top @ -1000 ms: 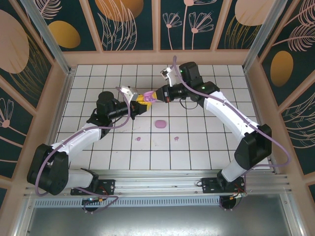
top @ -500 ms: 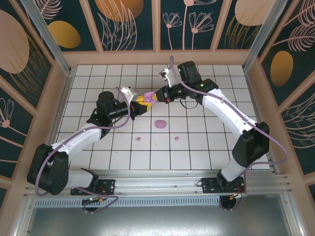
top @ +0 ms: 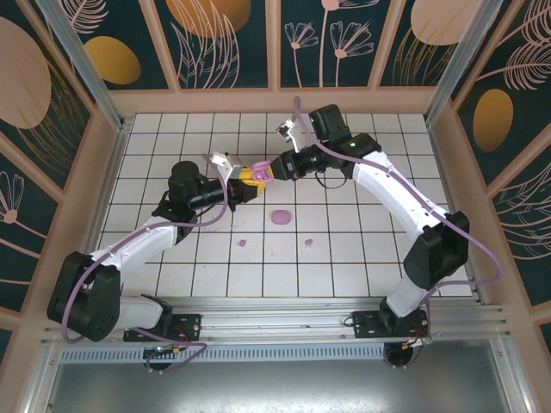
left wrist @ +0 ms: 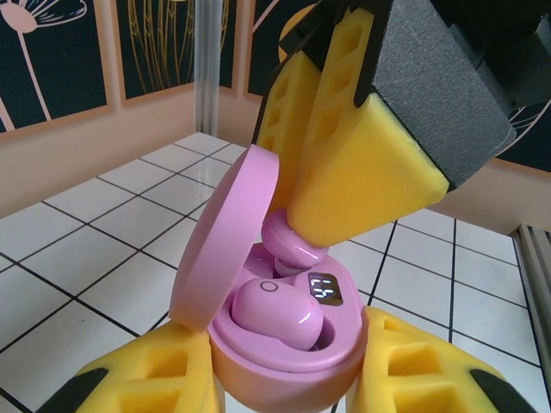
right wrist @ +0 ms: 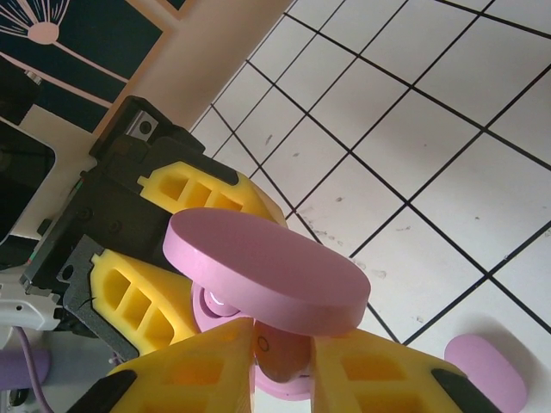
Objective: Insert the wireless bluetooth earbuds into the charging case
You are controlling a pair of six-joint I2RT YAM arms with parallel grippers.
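A: What are your fingers doing over the white tiled desk [top: 362, 249]?
B: Your left fingers [top: 244, 181] are closed around the open pink charging case [left wrist: 284, 353]. They hold it up off the desk. Your right fingers [top: 277, 166] are letting go of one earbud [left wrist: 288, 245] at the back hole of that case.
A: And the small things?
B: A shut case [top: 280, 217] lies on the desk. A second earbud [left wrist: 275, 314] sits in the held case. One tiny earbud [top: 242, 243] lies near the shut case on its left, and another earbud [top: 307, 242] on its right.
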